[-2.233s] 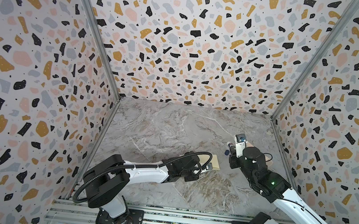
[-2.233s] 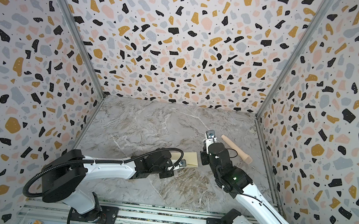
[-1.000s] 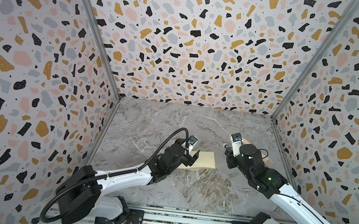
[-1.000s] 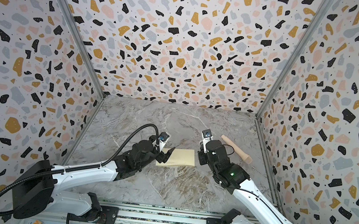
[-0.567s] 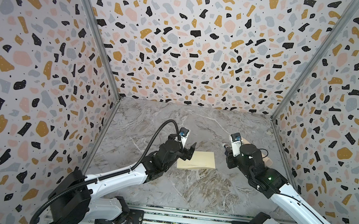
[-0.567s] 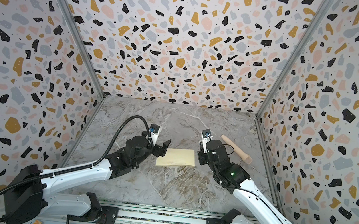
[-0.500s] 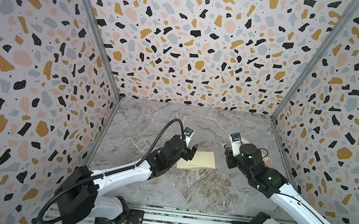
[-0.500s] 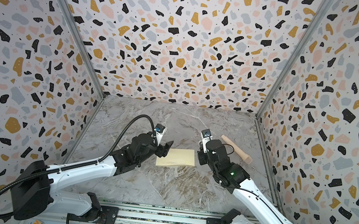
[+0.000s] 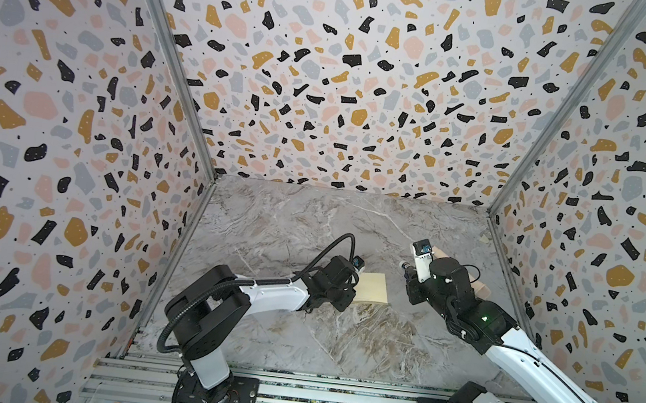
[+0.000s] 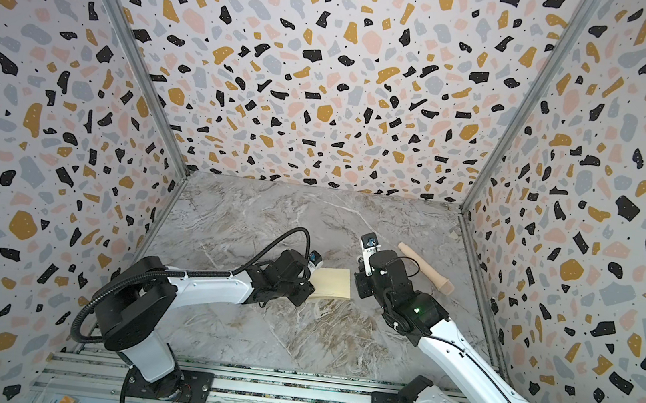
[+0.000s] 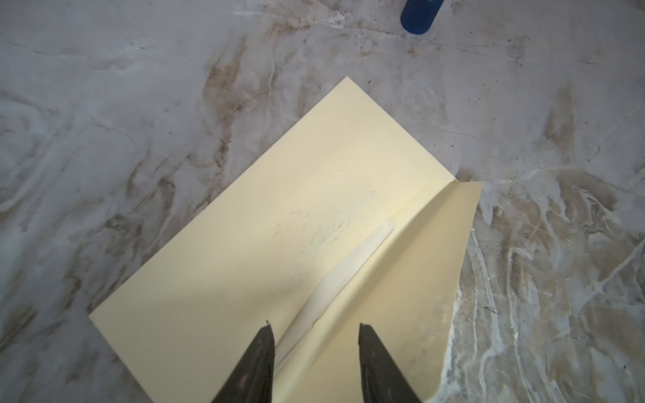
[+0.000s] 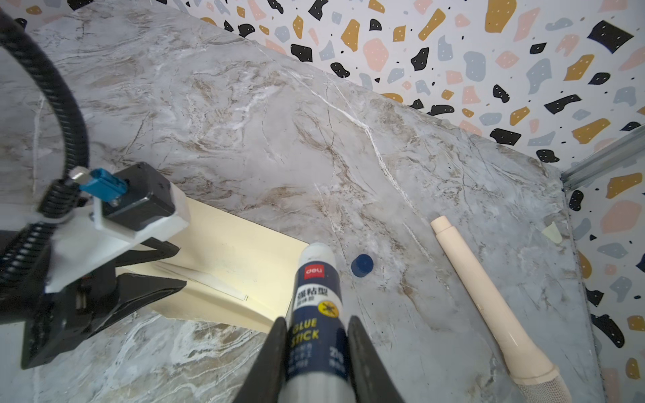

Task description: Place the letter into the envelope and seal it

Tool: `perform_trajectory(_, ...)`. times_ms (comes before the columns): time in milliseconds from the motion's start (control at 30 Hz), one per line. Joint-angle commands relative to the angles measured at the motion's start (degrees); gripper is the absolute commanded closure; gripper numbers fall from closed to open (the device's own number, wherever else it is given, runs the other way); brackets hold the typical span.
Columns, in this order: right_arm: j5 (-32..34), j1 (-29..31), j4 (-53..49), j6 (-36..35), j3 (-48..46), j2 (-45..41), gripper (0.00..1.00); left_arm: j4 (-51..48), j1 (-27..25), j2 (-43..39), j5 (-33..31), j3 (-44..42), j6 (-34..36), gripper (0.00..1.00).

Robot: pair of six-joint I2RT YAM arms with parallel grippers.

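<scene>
The envelope point(image 9: 374, 287) lies on the marble desk point(image 9: 310, 226), just below the middle of both top views, with its flap lifted a little along the crease. The left gripper point(image 11: 316, 343) is right over that flap, fingers point(image 11: 263, 352) apart, one on either side of the crease, nothing clamped. Just right of the envelope, the right gripper point(image 12: 314, 322) has its fingers tight on a glue stick point(image 12: 316, 279), uncapped, tip close to the envelope's right end. A blue cap point(image 12: 362, 265) sits beside that end, and a cream wooden handle point(image 10: 424, 267) lies further right.
</scene>
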Motion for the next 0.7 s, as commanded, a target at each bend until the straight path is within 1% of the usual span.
perform_trajectory(0,-0.3,-0.2,-0.8,0.6,2.9,0.3,1.00,-0.5,-0.1,1.4,3.0,1.7,-0.3,0.63)
perform_trajectory(300,-0.3,-0.3,-0.8,0.2,3.2,1.5,1.00,-2.1,-0.9,6.2,3.1,1.1,-0.1,0.79)
perform_trajectory(667,-0.5,-0.3,-1.0,0.1,3.7,3.3,1.00,-3.2,-2.6,9.4,2.3,1.0,0.1,0.87)
